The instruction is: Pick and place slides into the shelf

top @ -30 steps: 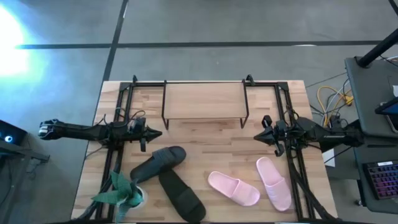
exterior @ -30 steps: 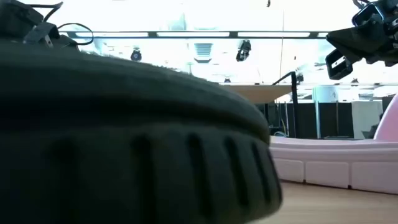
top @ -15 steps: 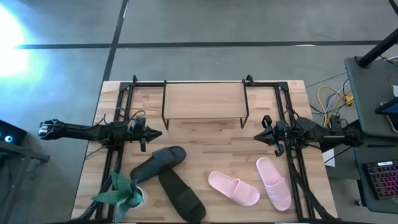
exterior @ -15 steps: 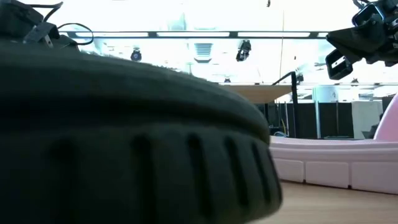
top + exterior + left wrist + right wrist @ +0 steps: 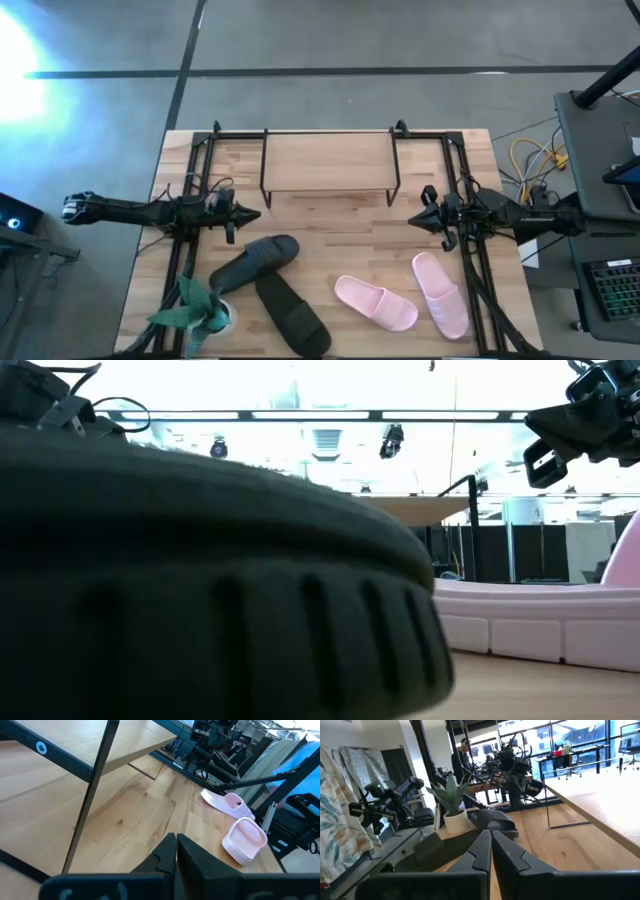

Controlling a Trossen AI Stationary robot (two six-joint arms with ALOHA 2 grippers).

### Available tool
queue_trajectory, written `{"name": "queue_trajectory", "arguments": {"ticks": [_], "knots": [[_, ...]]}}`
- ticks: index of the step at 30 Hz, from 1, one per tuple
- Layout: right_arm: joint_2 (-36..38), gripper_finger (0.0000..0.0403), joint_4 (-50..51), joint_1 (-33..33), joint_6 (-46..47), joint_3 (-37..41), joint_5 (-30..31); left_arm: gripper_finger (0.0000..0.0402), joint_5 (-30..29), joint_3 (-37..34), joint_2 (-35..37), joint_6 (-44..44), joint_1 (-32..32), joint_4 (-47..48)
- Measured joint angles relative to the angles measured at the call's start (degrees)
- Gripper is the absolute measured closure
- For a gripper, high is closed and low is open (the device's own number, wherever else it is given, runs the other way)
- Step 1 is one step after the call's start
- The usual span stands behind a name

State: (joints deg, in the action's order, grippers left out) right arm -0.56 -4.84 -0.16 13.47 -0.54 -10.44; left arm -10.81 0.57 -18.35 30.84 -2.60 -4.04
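Holding unchanged: both hands, all slides.

The wooden table carries everything; at its far edge stands the shelf, a light board on thin black legs, with nothing on its top board. On the near half lie four slides; the two dark slides are on the left part, touching each other; the two pink slides are on the right part, just beside each other. A green plant in a white pot stands at the near left corner, near the dark slides.
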Motion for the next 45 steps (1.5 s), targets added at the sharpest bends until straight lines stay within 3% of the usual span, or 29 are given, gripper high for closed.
{"name": "queue_trajectory", "arguments": {"ticks": [30,33,37,39,45], "knots": [[0.00,0.0394,-0.28,0.00,0.46,0.00,0.00,0.0402,0.01,-0.01,0.00,-0.01,0.01,-0.01],[-0.02,0.0394,-3.73,0.02,9.82,0.00,0.24,0.0402,0.02,-0.01,0.01,0.00,0.01,-0.01],[-0.03,0.0394,-10.52,0.00,34.65,0.00,1.65,0.0402,0.00,-0.01,0.02,0.01,0.01,0.00],[-0.32,0.0394,-11.84,0.00,42.84,0.00,1.95,0.0402,0.00,-0.01,0.02,0.01,0.01,0.00],[-0.62,0.0394,-13.63,0.02,50.76,0.00,3.54,0.0402,0.00,-0.01,0.01,0.01,0.00,0.00]]}}
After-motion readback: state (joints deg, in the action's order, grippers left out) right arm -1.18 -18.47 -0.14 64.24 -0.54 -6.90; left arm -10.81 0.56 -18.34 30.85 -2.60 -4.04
